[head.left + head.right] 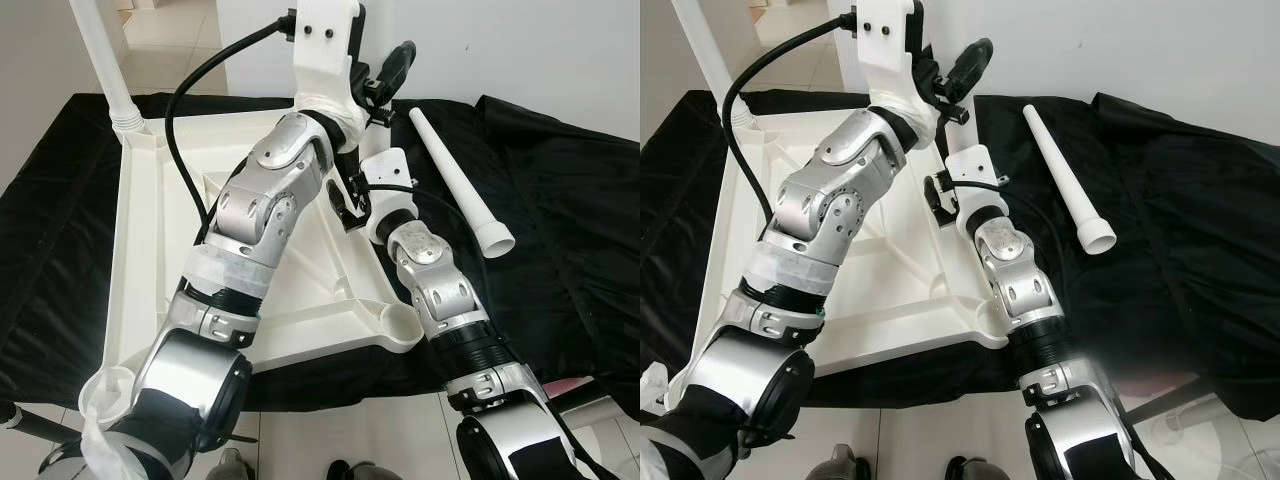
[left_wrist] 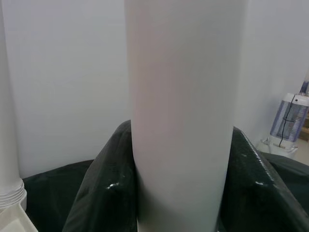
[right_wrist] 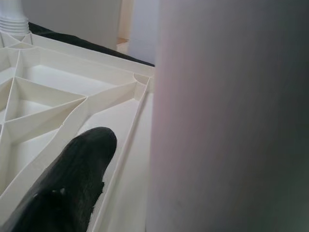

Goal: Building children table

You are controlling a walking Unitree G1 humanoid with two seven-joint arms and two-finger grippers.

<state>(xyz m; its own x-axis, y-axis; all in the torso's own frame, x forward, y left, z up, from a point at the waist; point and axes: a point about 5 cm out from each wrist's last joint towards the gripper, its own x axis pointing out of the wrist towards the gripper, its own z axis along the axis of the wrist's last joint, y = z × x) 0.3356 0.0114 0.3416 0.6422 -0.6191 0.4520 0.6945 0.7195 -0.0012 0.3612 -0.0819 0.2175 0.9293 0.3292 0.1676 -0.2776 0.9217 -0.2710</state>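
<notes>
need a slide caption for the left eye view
Both arms reach to a leg at the far corner of the upturned white tabletop; one leg stands fitted, a spare leg lies on black cloth.

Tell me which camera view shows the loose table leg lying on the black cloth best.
The right eye view: the loose leg lies whole and unblocked on the black cloth, beside the tabletop. The left eye view shows it too, nearer the arm. The wrist views show other legs up close.
</notes>
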